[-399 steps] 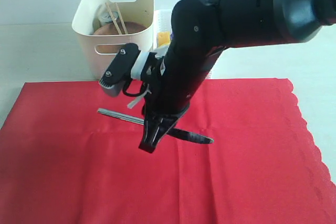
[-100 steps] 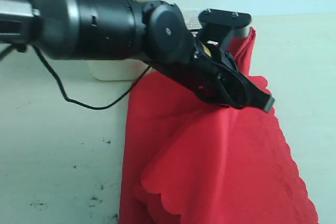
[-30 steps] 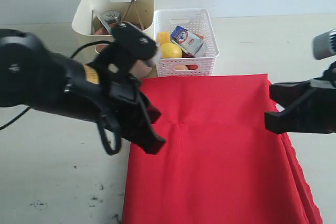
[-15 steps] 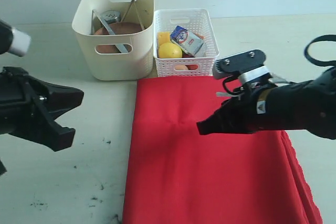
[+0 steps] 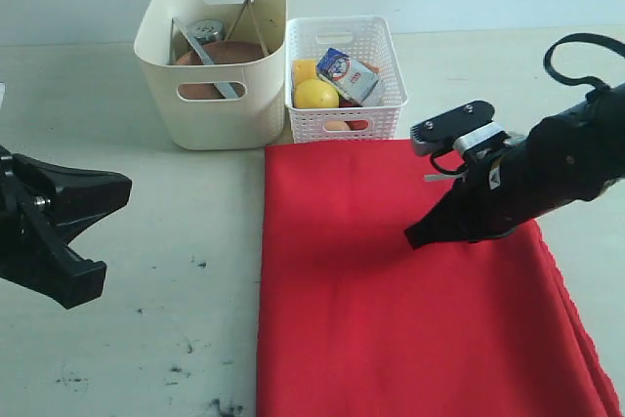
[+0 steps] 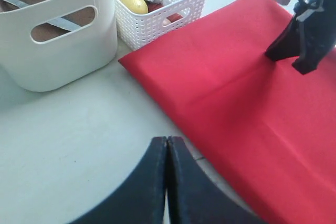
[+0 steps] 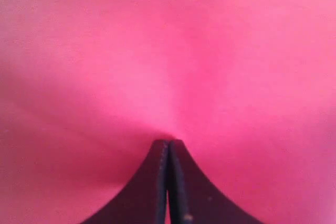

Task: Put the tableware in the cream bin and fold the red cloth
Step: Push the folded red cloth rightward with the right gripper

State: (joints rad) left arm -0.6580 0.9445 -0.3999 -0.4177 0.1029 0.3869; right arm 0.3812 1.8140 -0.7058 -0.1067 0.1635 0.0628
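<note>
The red cloth (image 5: 410,290) lies folded into a tall strip on the table. My right gripper (image 5: 414,238) is shut, its tip pressed down on the cloth's upper middle; in the right wrist view the closed tip (image 7: 168,141) dents the fabric. The left gripper (image 6: 167,139) is shut and empty, high over bare table left of the cloth. The cream bin (image 5: 210,104) at the back holds tableware: a brown plate (image 5: 232,52), a metal knife (image 5: 213,70), a steel cup (image 5: 206,30) and chopsticks (image 5: 250,19).
A white lattice basket (image 5: 344,119) with a lemon (image 5: 315,94) and a milk carton (image 5: 349,73) stands right of the bin, touching the cloth's far edge. The left arm (image 5: 44,227) fills the near left. Dark specks mark the table (image 5: 186,349).
The left arm has pulled back from the cloth's left edge to the far left. The right gripper has come down onto the cloth, and the cloth's left edge has shifted slightly right.
</note>
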